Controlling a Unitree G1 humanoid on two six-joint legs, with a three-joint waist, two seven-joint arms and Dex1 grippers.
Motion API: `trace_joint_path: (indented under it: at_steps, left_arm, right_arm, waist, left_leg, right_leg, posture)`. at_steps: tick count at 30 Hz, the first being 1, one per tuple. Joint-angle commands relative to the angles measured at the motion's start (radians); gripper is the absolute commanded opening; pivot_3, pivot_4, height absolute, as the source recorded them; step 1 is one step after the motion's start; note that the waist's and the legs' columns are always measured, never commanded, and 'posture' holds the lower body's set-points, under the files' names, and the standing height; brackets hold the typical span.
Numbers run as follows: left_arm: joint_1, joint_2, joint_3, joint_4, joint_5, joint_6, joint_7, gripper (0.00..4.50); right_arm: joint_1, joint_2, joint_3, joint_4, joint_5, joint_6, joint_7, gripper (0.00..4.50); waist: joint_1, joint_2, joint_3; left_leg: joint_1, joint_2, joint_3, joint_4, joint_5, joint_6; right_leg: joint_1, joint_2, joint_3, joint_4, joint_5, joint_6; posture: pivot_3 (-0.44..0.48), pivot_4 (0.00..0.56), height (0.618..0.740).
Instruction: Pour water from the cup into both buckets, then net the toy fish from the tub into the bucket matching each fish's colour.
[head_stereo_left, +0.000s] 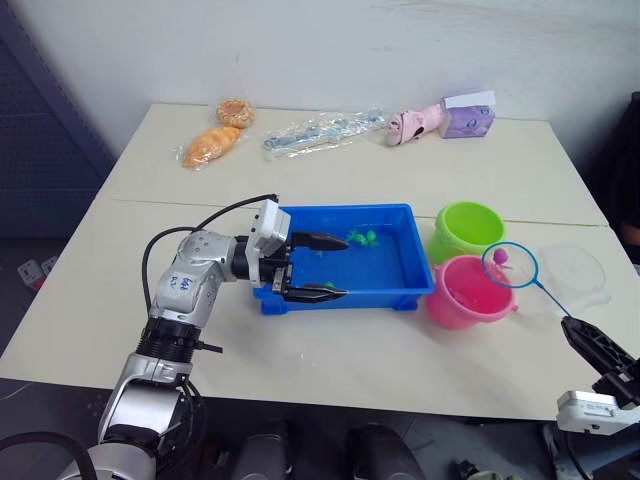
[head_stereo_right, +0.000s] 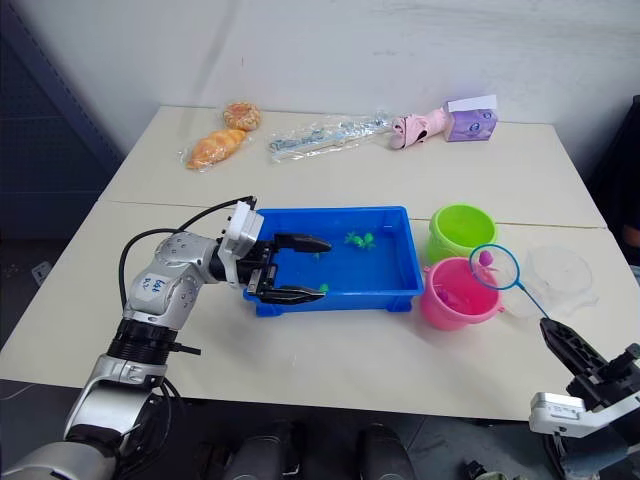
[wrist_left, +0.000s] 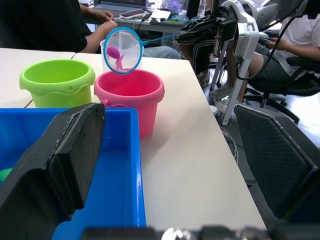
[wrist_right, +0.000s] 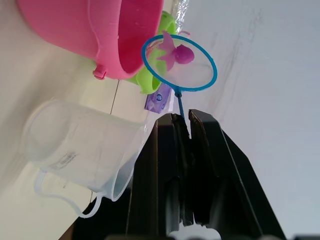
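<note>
Your right gripper (head_stereo_left: 578, 332), at the lower right of the frame, was clenched on the net (head_stereo_left: 511, 265), which held a pink fish (head_stereo_left: 498, 258) over the pink bucket (head_stereo_left: 466, 292). Your left gripper (head_stereo_left: 322, 267) was released, spread across the blue tub (head_stereo_left: 392, 262) at centre frame.

I'm counting two buckets, one green (head_stereo_left: 468, 229) and one pink (head_stereo_left: 467, 292), one tub (head_stereo_left: 342, 294), one net (head_stereo_left: 510, 265) holding one pink fish (wrist_left: 114, 53), one cup (head_stereo_left: 574, 275), and two grippers, left (head_stereo_left: 318, 267) and right (wrist_right: 182, 131)
</note>
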Motion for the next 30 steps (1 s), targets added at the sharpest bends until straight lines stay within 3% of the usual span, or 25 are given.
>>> trace_joint_path:
  at_steps: [1,5,9,16,30]
  left_arm:
    - [0.003,-0.006,0.009,-0.033,-0.02,-0.004,0.01,4.44]
    - [0.002,-0.005,0.009,-0.03,-0.021,-0.01,0.009,4.44]
    - [0.003,-0.006,0.007,-0.027,-0.018,-0.014,0.009,4.44]
    - [0.012,-0.006,0.013,-0.033,-0.019,-0.013,0.02,4.44]
    - [0.023,-0.002,0.006,-0.044,-0.024,-0.01,0.013,4.44]
  right_arm:
    - [0.017,-0.001,0.007,-0.03,0.012,-0.007,-0.001,0.0]
    - [-0.01,-0.001,-0.024,-0.013,-0.003,0.045,-0.018,0.0]
    - [-0.019,-0.034,0.037,-0.033,0.009,-0.003,0.008,0.0]
    - [-0.033,-0.013,0.039,-0.06,0.018,0.051,0.03,0.0]
    - [0.032,-0.002,0.034,-0.123,0.056,0.008,0.076,0.0]
  waist:
    - [0.0,0.0,0.0]
    - [-0.001,0.0,0.0]
    - [-0.001,0.0,0.0]
    - [0.001,0.001,0.0]
    - [0.0,0.001,0.0]
  left_leg:
    - [0.0,0.0,0.0,0.0,0.0,0.0]
    - [0.0,0.0,0.0,0.0,0.0,0.0]
    - [0.0,0.0,0.0,0.0,0.0,0.0]
    - [0.0,0.0,0.0,0.0,0.0,0.0]
    - [0.0,0.0,0.0,0.0,0.0,0.0]
  right_leg:
    - [0.0,0.0,0.0,0.0,0.0,0.0]
    - [0.0,0.0,0.0,0.0,0.0,0.0]
    - [0.0,0.0,0.0,0.0,0.0,0.0]
    - [0.0,0.0,0.0,0.0,0.0,0.0]
    - [0.0,0.0,0.0,0.0,0.0,0.0]
  posture:
    - [0.0,0.15,0.74]
    - [0.0,0.15,0.74]
    - [0.0,0.15,0.74]
    - [0.0,0.15,0.74]
    - [0.0,0.15,0.74]
